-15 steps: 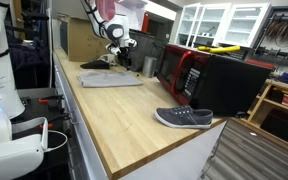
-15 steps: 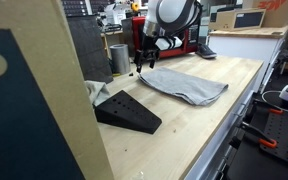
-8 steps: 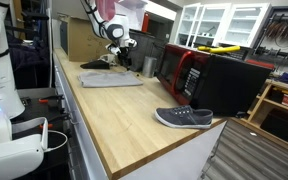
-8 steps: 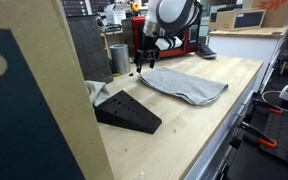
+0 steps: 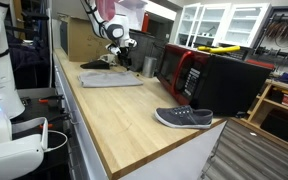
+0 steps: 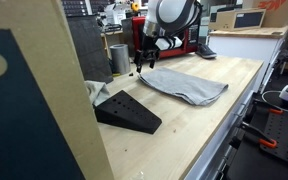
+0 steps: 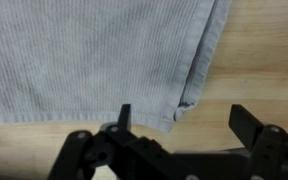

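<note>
A grey ribbed cloth lies flat on the wooden counter. In both exterior views it shows as a folded grey towel. My gripper hangs just above the cloth's near corner, open, with one finger over the cloth's edge and the other over bare wood. Nothing is between the fingers. In the exterior views the gripper points down at the towel's end nearest the metal cup.
A grey shoe rests near the counter's end. A red and black microwave stands along the back. A black wedge lies on the wood beside a cardboard panel. A metal cup stands behind the gripper.
</note>
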`<state>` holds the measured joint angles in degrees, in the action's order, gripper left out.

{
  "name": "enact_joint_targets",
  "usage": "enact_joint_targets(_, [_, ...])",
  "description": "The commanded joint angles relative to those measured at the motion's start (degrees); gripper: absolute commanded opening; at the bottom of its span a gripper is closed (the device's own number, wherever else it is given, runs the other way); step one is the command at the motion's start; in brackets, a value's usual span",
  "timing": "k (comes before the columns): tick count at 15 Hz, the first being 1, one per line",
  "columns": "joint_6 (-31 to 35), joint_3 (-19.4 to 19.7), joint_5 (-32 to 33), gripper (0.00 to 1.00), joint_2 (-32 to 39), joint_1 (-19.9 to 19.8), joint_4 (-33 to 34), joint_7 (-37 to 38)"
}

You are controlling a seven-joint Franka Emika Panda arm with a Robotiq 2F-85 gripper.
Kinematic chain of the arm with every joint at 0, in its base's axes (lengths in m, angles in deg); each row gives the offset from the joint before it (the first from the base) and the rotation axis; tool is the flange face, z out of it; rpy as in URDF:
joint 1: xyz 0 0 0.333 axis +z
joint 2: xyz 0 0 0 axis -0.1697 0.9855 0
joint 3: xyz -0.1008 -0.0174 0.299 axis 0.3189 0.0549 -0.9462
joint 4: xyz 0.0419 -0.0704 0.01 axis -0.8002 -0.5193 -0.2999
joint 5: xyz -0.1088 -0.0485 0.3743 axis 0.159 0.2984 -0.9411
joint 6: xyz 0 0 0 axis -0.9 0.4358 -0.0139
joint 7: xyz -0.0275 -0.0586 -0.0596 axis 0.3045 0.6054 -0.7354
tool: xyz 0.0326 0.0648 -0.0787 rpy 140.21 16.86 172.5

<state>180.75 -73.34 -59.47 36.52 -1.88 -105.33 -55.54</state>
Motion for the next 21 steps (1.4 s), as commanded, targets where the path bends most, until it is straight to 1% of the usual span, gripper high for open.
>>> enact_joint_targets(1, [-0.28,0.75,0.32,1.00,0.37,0.68,0.51,-0.18])
enact_joint_targets(3, [-0.47,0.66,0.24,1.00,1.36,0.98,1.57,0.18])
enact_joint_targets(6, [-0.89,1.70,0.68,1.00,2.89,1.85,3.37,2.75])
enact_joint_targets(8, [-0.90,2.93,0.71,1.00,4.28,2.26,5.16,4.81])
enact_joint_targets(13, [-2.38,4.54,-0.90,1.00,7.67,2.57,10.53,8.76])
enact_joint_targets(18, [-4.12,3.66,-3.80,1.00,10.53,2.55,13.64,11.23])
enact_joint_targets(19, [-4.33,3.85,-4.44,0.75,10.88,2.82,14.00,11.81])
enact_joint_targets(20, [-4.51,4.26,-4.79,0.74,10.99,3.18,14.19,12.62])
enact_joint_targets(21, [-4.62,4.62,-5.03,0.66,11.06,3.48,14.33,13.52])
